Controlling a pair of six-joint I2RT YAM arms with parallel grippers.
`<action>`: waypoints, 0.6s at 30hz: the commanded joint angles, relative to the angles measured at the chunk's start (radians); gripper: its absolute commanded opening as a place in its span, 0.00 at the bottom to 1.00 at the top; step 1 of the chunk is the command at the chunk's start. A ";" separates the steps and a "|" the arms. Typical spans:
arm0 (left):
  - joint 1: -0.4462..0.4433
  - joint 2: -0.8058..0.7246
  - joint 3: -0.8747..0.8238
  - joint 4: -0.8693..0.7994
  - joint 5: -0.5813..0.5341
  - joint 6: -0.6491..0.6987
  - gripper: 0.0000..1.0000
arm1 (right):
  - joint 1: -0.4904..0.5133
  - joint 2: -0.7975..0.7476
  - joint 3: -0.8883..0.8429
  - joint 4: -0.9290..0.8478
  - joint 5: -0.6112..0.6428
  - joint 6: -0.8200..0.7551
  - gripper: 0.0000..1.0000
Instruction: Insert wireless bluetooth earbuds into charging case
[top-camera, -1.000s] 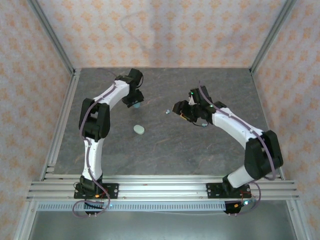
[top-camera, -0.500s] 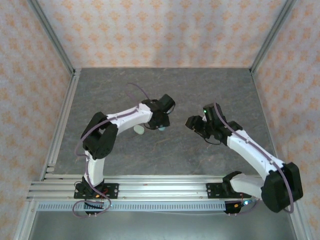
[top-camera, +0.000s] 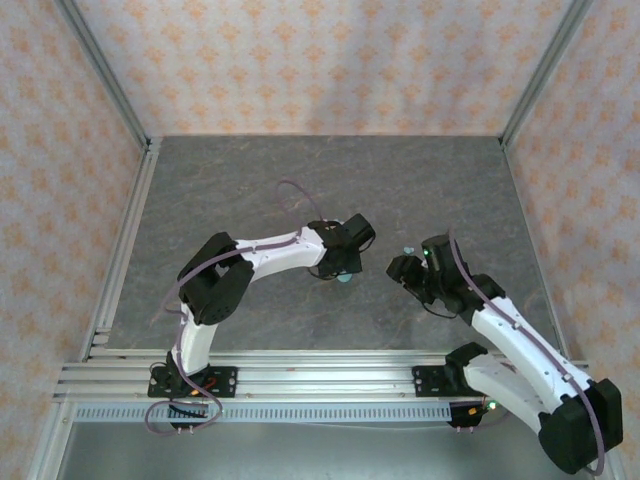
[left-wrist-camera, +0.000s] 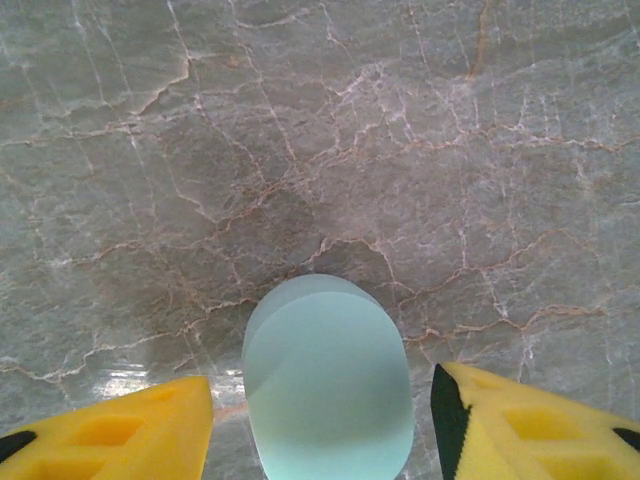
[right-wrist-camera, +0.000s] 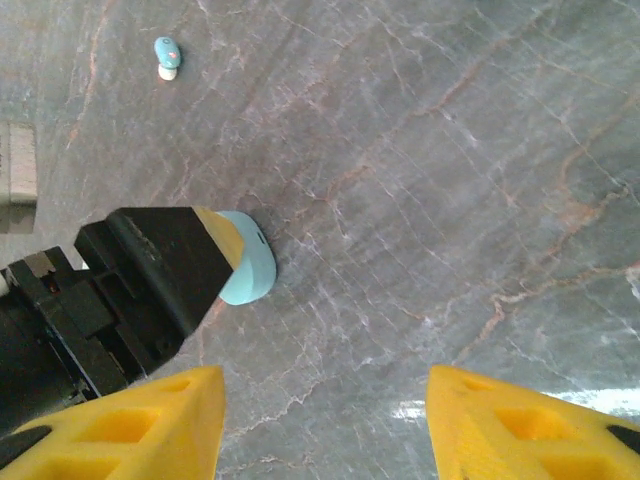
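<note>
Obs. Your left claw (top-camera: 345, 268) sits mid-counter, with its fingers (left-wrist-camera: 110, 430) on either side of the pale teal case (left-wrist-camera: 328, 385).
- Left wrist view: a sliver of counter (left-wrist-camera: 320, 120) shows on each side of the case.
- Right wrist view: one yellow finger lies against the shell.
- From these you cannot tell whether the claw is clamped on the case or only bracketing it.
- The case looks to be down at the counter, lid apparently closed.

Your right claw (top-camera: 404, 268) has its fingers apart with nothing between them. It points toward the case, which lies at its 9 o'clock in the top view.

Likely reason: the case sits on the midline where both arms reach. The left arm can steady it there while the right stays free for the fine work.

Earbud (top-camera: 407, 247): one teal bud with a white tip lies loose on the counter.
- Top view: just beside the right claw, at its 12 o'clock.
- Right wrist view: at 11 o'clock, apart from the case.
- It is not in the case.

Judgement: early in the task. The lid probably has to come up before any bud goes in. The bud is tiny and smooth, so expect it to skid if you pinch it off-centre.
</note>
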 joint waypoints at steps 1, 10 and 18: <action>-0.002 -0.009 0.022 -0.029 -0.077 0.019 0.63 | -0.004 -0.020 -0.002 -0.064 0.036 0.006 0.55; 0.079 -0.192 0.044 -0.026 -0.080 0.564 0.68 | 0.027 0.148 0.087 -0.074 0.038 -0.056 0.55; 0.180 -0.401 -0.163 0.207 0.158 1.293 0.74 | 0.095 0.281 0.127 -0.084 0.063 -0.077 0.55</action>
